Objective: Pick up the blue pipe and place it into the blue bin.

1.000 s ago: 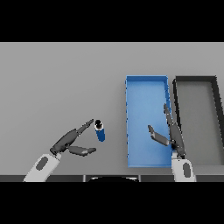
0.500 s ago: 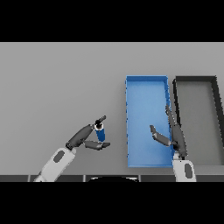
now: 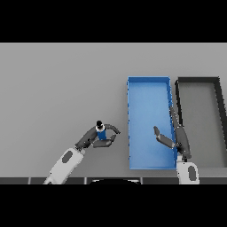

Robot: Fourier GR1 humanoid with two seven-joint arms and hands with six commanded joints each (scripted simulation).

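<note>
The blue pipe [image 3: 101,131], a short blue cylinder with a dark top, stands upright on the grey table left of the blue bin [image 3: 133,122]. My left hand [image 3: 91,138] is at the pipe, fingers curled round its far side and thumb curved round its near side. The blue bin is a long rectangular tray with nothing inside it. My right hand [image 3: 179,136] hovers over the bin's right wall near its front, fingers straight and thumb spread, holding nothing.
A dark grey bin [image 3: 217,111] of the same shape stands right beside the blue bin on its right. The grey table [image 3: 57,88] stretches far to the left and back.
My left hand has moved right and forward to the pipe and its fingers have curled round it. The right hand has stayed in place.
</note>
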